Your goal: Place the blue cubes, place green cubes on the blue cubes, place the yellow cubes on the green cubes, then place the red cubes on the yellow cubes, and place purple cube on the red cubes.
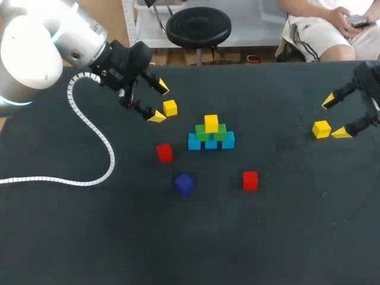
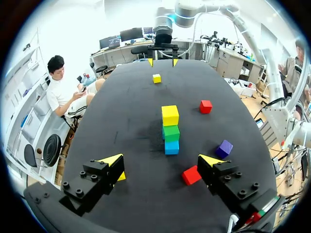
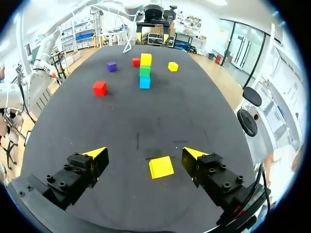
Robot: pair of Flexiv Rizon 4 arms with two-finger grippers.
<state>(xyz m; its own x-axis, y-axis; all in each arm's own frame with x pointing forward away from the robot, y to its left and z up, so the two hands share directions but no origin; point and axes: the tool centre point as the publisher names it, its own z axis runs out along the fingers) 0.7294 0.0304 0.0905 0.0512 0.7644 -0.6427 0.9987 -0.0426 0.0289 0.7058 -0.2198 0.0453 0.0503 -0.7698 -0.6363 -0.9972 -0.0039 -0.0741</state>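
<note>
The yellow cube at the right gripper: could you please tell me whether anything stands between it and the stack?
Nothing visible does. Bare table lies between the yellow cube and the stack; the nearest red cube sits off that line, nearer the robot.

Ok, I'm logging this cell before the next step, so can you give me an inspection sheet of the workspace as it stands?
Surface: black table, cubes around its middle.
Job's things: three blue cubes in a row carry two green cubes and a top yellow cube. Loose: second yellow cube by the left gripper, third yellow cube by the right gripper, left red cube, right red cube, purple cube.
Clutter: nothing seen.
Grippers: both open, gripping nothing.
Cables: white coiled cable lies across the table's left part.
Surroundings: nothing seen reaching over the table.
</note>
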